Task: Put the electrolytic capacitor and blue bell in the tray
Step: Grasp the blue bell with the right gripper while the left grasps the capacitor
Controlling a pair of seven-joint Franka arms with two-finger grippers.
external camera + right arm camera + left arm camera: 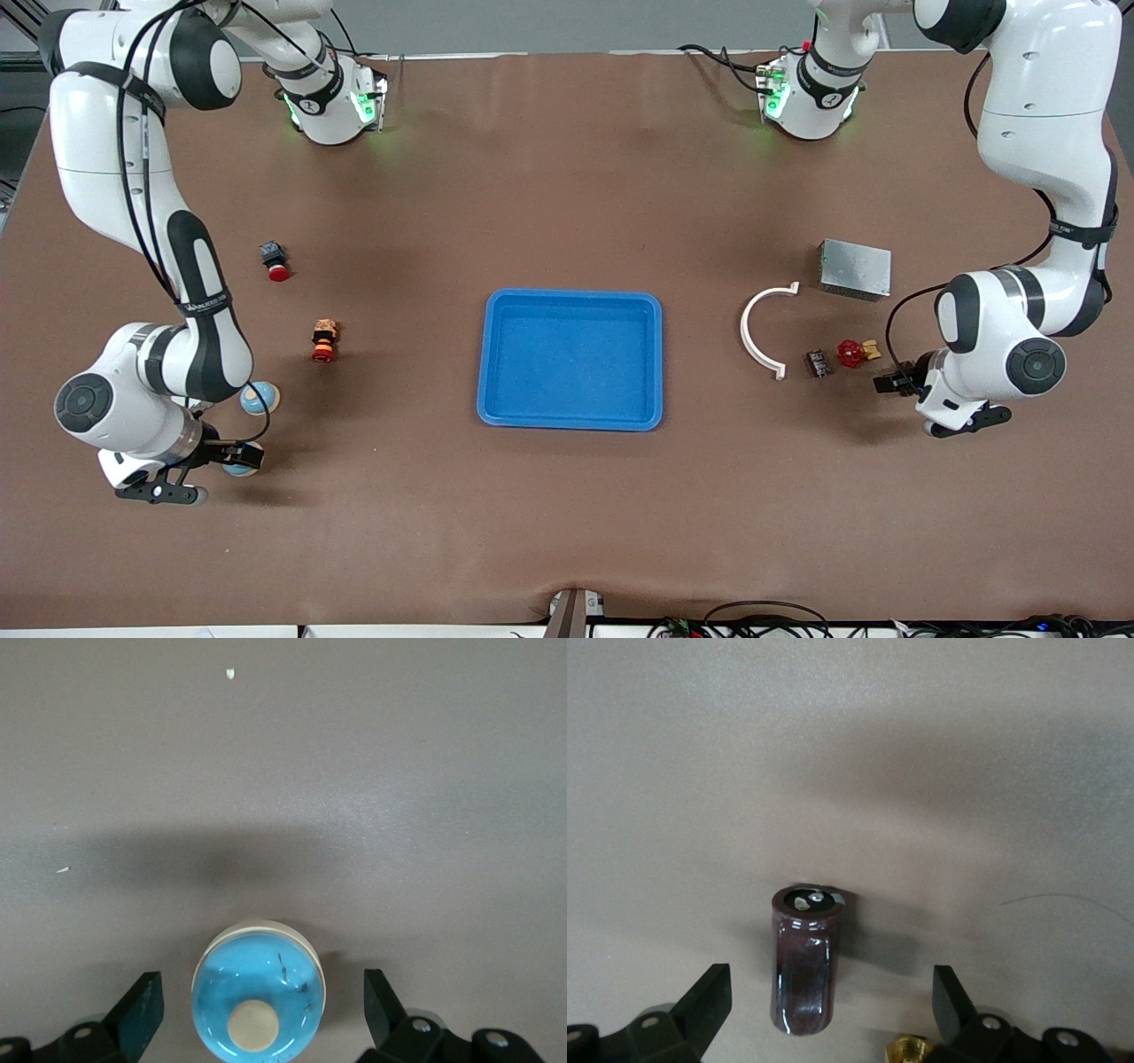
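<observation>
A dark maroon electrolytic capacitor [804,966] sits on the brown table between the fingers of my open left gripper [831,990]. In the front view the left gripper [893,388] is low at the left arm's end of the table, and its hand covers the capacitor. A blue bell [257,997] with a cream knob lies between the fingers of my open right gripper [261,992]. From the front this bell [236,470] peeks out under the right gripper [229,464]. A second blue bell [260,398] lies just farther from the camera. The blue tray [485,354] at mid-table holds nothing.
Near the left gripper lie a red-and-brass part [852,354], whose brass end [908,1050] shows by one finger, a small dark part [818,362], a white half-ring [760,330] and a grey metal box [855,268]. Toward the right arm's end stand a red-capped button [278,262] and an orange-red part [324,341].
</observation>
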